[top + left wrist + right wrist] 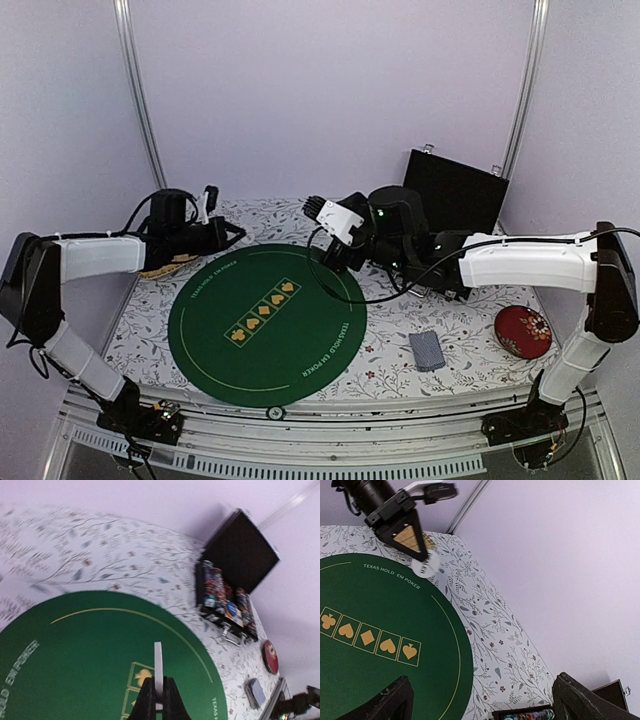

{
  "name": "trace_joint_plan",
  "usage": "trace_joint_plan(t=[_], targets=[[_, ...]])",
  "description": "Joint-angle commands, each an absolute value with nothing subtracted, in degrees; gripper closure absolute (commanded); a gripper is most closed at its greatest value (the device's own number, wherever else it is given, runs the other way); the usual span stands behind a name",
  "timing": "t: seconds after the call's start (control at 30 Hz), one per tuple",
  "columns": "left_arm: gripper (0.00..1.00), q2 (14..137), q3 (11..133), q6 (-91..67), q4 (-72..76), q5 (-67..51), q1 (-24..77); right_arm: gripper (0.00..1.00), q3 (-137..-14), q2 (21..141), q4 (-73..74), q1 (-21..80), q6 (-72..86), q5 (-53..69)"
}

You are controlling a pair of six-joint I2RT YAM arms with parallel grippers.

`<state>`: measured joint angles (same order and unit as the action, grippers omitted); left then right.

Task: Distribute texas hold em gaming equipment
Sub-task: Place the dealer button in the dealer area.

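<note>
The left claw [158, 694] pinches a white chip [158, 661] at the rim of the green mat [75, 650]. The right claw [481, 685] hangs spread wide.

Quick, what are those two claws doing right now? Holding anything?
Left gripper: closed, pinching a white chip.
Right gripper: open wide, holding nothing.

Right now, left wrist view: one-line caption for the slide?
Left gripper shut on a white chip, edge-on against the green poker mat; open chip case beyond.
</note>
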<state>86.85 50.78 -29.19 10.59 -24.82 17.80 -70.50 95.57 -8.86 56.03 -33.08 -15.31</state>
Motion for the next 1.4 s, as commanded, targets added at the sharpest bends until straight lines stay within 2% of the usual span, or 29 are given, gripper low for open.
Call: trace_joint_plan(t=[0.0,0.3,0.83,0.87,1.0,1.07,1.37], targets=[[1.00,90.5,44.9,-38.1,15.7,-23.5,12.4,0.01,-69.8,91.1,-8.4,52.9,-28.1,-13.0],[1.00,97.2,39.9,-43.0,20.0,-20.7,9.9,0.01,-69.8,90.8,-4.8,50.2,-25.2,-12.7],[1.00,100.8,37.2,-45.2,20.8,-15.7,8.4,0.01,-70.8,90.6,-1.7,46.9,-21.9,-12.5],[0.96,100.7,37.2,-45.2,20.3,-15.5,8.4,0.01,-71.3,90.8,-1.0,46.1,-21.2,-12.3],[0.56,99.3,37.6,-43.9,17.1,-13.1,8.4,0.01,-73.8,91.7,3.4,42.5,-17.2,-12.1],[0.43,97.7,38.3,-43.0,14.4,-10.4,8.4,0.01,-75.3,92.2,6.5,39.7,-14.2,-11.9],[0.20,83.8,40.8,-38.2,6.0,-0.1,10.8,0.01,-84.9,103.4,28.1,19.0,-0.7,5.5]])
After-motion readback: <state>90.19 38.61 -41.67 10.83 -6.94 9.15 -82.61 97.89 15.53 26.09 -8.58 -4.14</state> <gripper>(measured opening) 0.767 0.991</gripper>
